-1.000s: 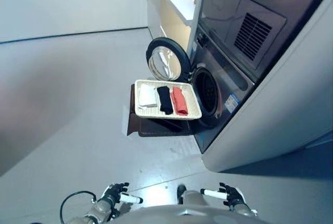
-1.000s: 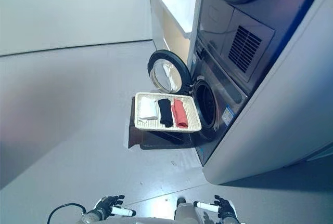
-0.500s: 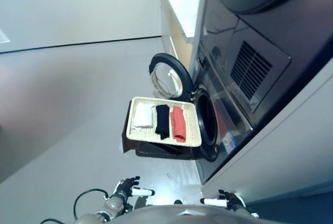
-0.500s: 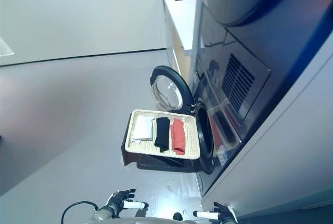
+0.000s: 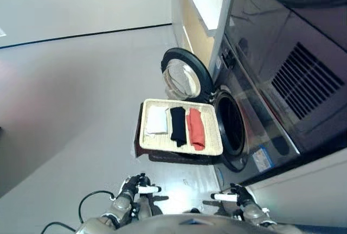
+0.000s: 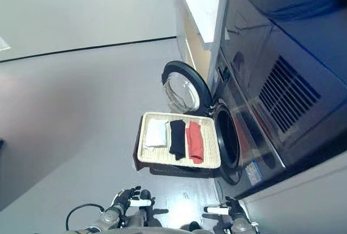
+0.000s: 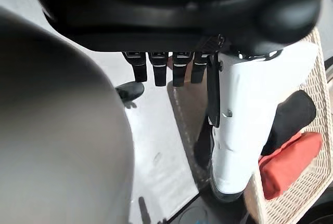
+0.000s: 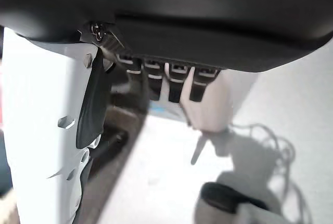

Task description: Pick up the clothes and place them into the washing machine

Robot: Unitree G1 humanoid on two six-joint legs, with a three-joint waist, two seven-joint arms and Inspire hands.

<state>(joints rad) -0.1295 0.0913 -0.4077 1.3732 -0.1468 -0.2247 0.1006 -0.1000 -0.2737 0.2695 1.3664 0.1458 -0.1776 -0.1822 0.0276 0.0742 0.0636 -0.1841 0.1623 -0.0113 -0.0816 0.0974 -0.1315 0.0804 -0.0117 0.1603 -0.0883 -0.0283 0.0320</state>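
Note:
A pale wicker basket (image 5: 181,150) rests on a dark low stand (image 5: 172,158) in front of the washing machine. In it lie three folded clothes side by side: white (image 5: 156,120), black (image 5: 178,126) and red (image 5: 196,128). The machine's drum opening (image 5: 230,122) is just right of the basket, with its round door (image 5: 186,76) swung open behind it. My left hand (image 5: 132,186) and right hand (image 5: 238,195) are held higher than the stand's top, short of the basket, both open and empty. In the left wrist view the red cloth (image 7: 289,164) and black cloth (image 7: 291,117) show past the thumb.
The washing machine's dark front (image 5: 282,82) and pale side fill the right. A white counter (image 6: 200,0) stands beyond it against the wall. Grey floor (image 5: 70,98) spreads to the left of the basket.
The whole picture has shifted, so the camera has moved; the basket, clothes and door lie as before. Both hands stay open and empty.

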